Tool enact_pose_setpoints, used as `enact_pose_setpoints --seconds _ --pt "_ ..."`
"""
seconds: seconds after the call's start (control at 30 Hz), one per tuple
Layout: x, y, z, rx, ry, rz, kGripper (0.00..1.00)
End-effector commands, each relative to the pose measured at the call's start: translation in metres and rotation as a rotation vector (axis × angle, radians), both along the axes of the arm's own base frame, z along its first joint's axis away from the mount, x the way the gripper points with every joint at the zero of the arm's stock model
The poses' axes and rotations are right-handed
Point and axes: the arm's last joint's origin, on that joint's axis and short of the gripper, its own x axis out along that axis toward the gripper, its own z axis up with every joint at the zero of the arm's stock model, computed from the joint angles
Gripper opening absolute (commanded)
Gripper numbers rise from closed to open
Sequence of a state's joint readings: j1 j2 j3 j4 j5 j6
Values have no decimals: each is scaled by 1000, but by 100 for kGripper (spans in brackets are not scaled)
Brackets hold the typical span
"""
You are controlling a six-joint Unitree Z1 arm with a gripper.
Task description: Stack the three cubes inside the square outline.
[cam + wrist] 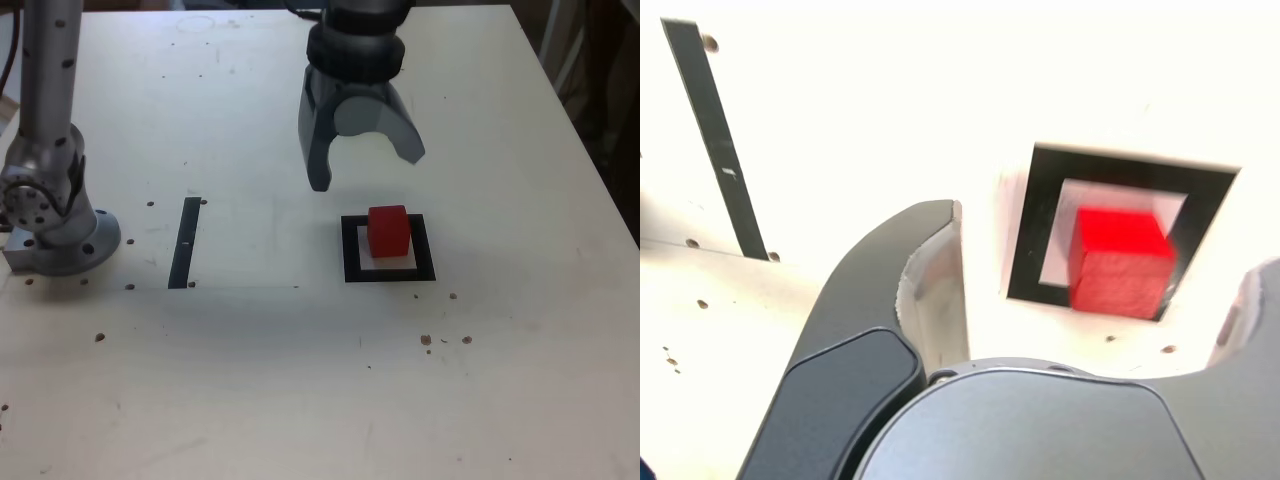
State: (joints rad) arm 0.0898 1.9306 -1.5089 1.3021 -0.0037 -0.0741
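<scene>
A red cube (pixel 388 231) (pixel 1120 262) rests inside the square outline (pixel 350 250) (pixel 1035 225), on its white centre, toward the far edge in the exterior view. My gripper (pixel 366 165) (pixel 1095 250) hangs above and just behind the cube, jaws spread wide, nothing between them. One dark finger (pixel 316 140) (pixel 890 290) shows on the exterior view's left, the other finger (pixel 405 130) on its right. No yellow or green cube shows in either view.
A narrow black strip (pixel 185 243) (pixel 715 135) lies flat to the exterior view's left of the outline. The arm's grey base (pixel 55 225) stands at the table's left side. Small screw holes dot the white tabletop (pixel 300 380).
</scene>
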Motion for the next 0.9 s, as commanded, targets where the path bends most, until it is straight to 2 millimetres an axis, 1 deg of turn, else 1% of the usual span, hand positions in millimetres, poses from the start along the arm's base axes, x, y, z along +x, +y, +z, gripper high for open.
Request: enact_pose_setpoints --seconds 0.0,0.2,0.4,0.57,0.7,0.87 --pt "-2 15 10 -5 -27 13 99" --pt "-2 61 26 16 -76 57 97" --pt "-12 106 28 16 -84 148 97" --pt "-21 142 34 62 -105 229 98" --pt "-25 172 33 83 -113 285 99" --pt "-28 202 28 107 -105 344 99"
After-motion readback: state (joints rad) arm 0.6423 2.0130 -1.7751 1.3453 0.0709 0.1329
